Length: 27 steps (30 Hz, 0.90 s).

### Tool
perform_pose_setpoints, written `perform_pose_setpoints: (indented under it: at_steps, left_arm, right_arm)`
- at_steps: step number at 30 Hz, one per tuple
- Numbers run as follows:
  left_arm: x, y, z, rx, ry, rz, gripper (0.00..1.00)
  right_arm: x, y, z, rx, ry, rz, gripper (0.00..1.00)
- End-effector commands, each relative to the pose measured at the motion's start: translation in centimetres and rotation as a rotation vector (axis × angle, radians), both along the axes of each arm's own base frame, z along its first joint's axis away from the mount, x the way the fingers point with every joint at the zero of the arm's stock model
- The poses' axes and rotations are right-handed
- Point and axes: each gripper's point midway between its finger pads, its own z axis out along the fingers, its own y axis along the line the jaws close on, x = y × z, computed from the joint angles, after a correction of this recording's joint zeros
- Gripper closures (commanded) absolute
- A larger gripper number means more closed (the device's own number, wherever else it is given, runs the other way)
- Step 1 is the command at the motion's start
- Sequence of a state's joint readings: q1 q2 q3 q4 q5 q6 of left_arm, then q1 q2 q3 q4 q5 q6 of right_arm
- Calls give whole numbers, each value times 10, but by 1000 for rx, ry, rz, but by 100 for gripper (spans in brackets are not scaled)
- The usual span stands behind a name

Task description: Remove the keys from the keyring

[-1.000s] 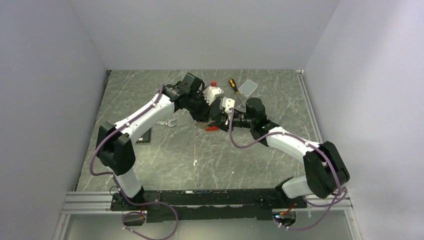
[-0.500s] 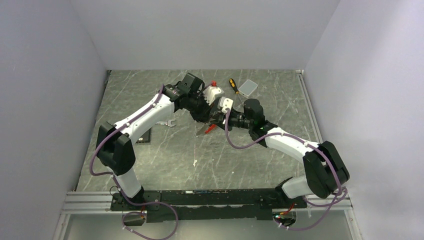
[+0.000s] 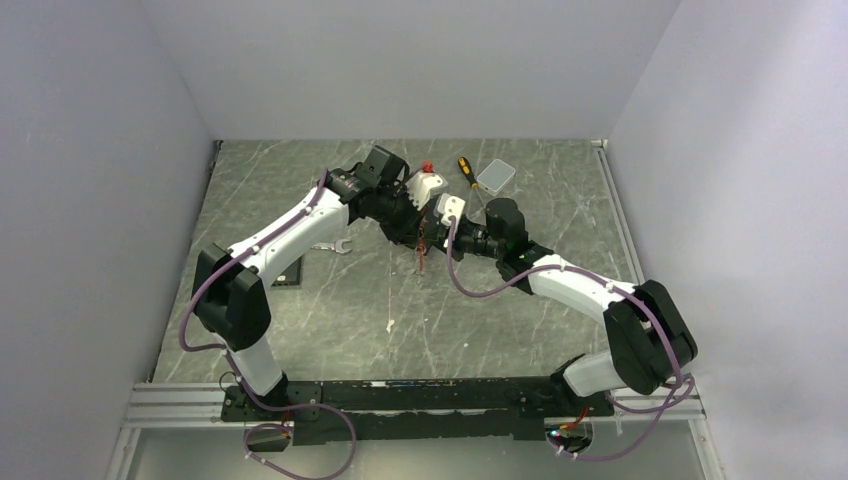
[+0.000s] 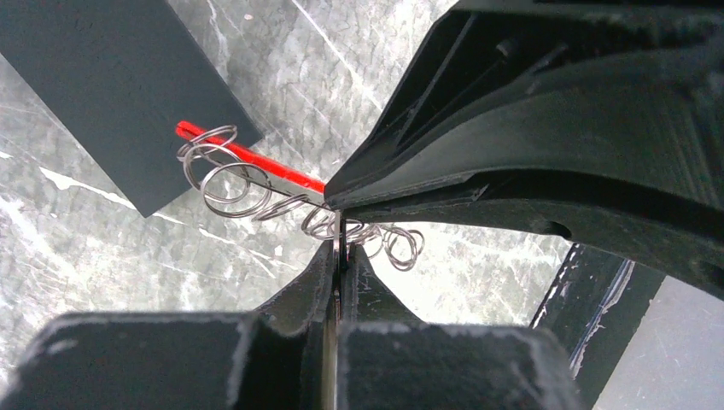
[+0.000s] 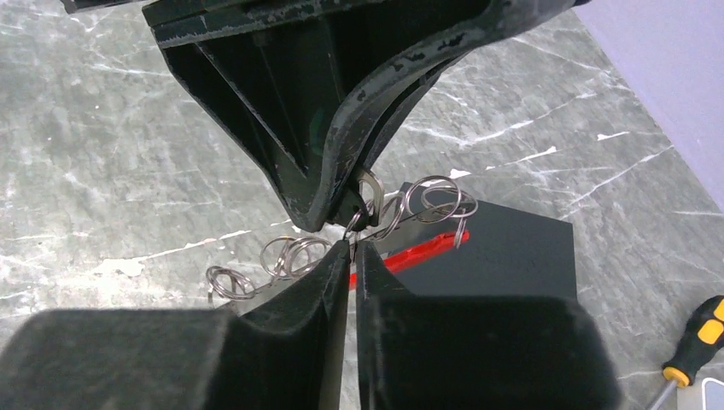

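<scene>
Worktop: grey marbled stone (image 3: 350,320) is under everything you are working over.
Near left: a small dark square pad (image 3: 289,272) lies flat by your left arm's elbow. A silver wrench (image 3: 331,246) lies just beyond it.
Left tool: your left tool (image 4: 339,248) is clenched, its two fingers pressed together on a strand of silvery wire coil.
Right tool: your right tool (image 5: 352,246) meets the left one tip to tip. Only a thin seam shows between its fingers, and it pinches the same run of wire.
Keyring: the keyring (image 4: 256,159) hangs between your two tools above the middle of the worktop. Its looped silvery coils spread to both sides of the grip, and its straight red part runs off to one side.
Keys: you cannot pick them out among the coils in either wrist view.
Black piece: a black rectangular piece (image 5: 512,252) sits just behind the red part. You cannot tell whether it lies on the worktop or hangs.
Far side: a yellow-and-black-handled screwdriver (image 3: 466,172) and a small white box (image 3: 496,176) sit beyond the tools, apart from the keyring.
</scene>
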State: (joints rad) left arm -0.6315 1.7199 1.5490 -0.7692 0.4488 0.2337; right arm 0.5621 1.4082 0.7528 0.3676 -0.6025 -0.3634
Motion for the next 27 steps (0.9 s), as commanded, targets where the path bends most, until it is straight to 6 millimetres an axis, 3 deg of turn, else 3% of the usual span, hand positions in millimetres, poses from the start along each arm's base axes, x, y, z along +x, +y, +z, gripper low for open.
perform_pose_setpoints:
  at_steps: [1, 3, 19, 27]
  left_arm:
    - [0, -8, 24, -74, 4, 20, 100]
    - [0, -7, 25, -78, 9, 29, 100]
    - [11, 17, 15, -92, 85, 137, 100]
    - [7, 12, 0, -103, 176, 151, 100]
  right_arm:
    - [4, 8, 22, 37, -73, 29, 95]
    - [5, 9, 24, 38, -73, 26, 100]
    - [12, -3, 46, 123, -65, -39, 100]
    - [11, -6, 54, 191, -44, -29, 100]
